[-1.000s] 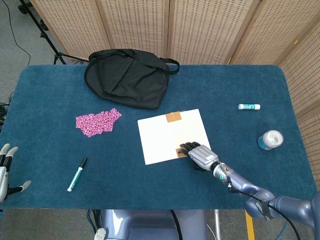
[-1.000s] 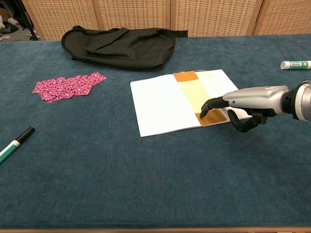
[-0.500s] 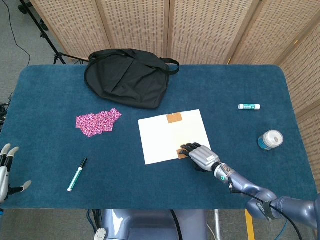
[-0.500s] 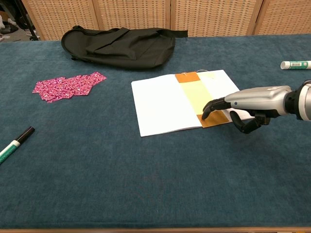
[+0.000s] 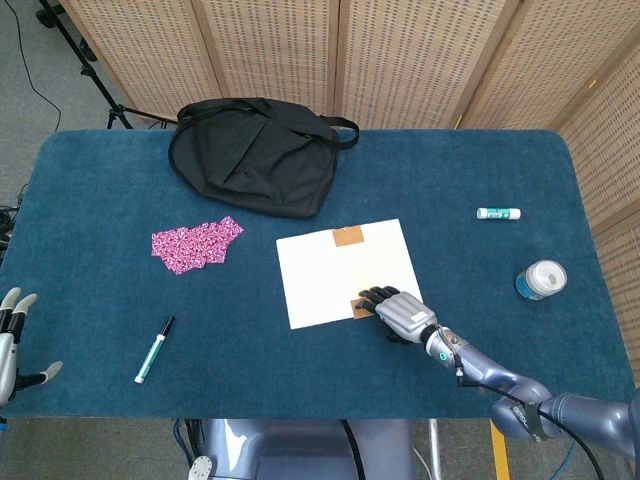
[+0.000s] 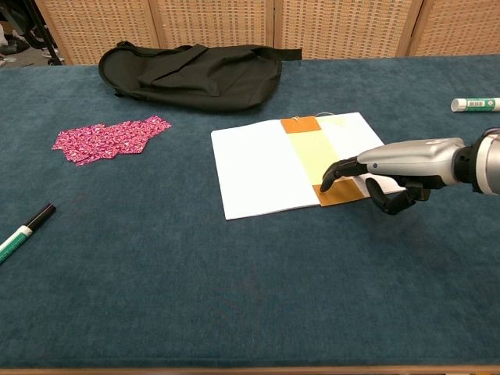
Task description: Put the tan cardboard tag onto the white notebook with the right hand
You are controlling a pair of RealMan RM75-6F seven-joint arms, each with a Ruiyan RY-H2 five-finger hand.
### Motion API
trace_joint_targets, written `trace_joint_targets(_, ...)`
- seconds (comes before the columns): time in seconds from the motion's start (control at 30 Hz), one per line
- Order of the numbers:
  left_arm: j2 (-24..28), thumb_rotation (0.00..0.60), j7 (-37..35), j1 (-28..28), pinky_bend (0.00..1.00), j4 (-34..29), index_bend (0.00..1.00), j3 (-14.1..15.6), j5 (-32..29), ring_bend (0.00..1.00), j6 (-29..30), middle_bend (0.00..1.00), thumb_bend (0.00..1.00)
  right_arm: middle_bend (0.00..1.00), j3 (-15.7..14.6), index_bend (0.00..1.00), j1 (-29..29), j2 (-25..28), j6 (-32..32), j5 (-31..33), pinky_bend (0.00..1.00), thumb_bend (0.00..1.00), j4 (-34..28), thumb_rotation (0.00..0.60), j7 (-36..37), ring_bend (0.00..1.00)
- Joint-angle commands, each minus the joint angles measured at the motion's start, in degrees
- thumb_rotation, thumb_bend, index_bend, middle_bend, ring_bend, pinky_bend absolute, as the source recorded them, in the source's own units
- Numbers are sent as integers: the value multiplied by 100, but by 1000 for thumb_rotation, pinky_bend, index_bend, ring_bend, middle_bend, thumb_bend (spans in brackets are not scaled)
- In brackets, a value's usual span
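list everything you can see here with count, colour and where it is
notebook: 1, white, table centre
cardboard tag: 1, tan with a pale middle, lying on the notebook's right part, its near end under the right hand's fingers
bag: 1, black, far side of the table
patterned cards: several, pink, left of the notebook
marker: 1, green and white with black cap, near left
tube: 1, white and green, far right
lidded jar: 1, white and blue, right edge
table: 1, dark blue cover
left hand: 1, grey, near left edge, holds nothing
right hand: 1, silver and black, fingers on the tag
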Motion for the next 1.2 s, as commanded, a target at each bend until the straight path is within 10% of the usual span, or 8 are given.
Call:
trace_joint_targets(0.03,0,600,-1,-2,0,1,0,0,1,0,-3,0,0,94,4,140,-12,22,18,-28,106,1000,-26,600,-13,0)
trace_joint_targets(1.13,19,600,-42,21,0,-12,0,24,64,0,36,0,0,93,724,140,-127,502,922,-352,106,1000,-851,600,332,0)
trace_joint_targets(1.2,37,600,-62,32,0,-20,0,39,119,0,64,0,0,79,779,136,-268,712,1279,-526,106,836,-991,600,420,0)
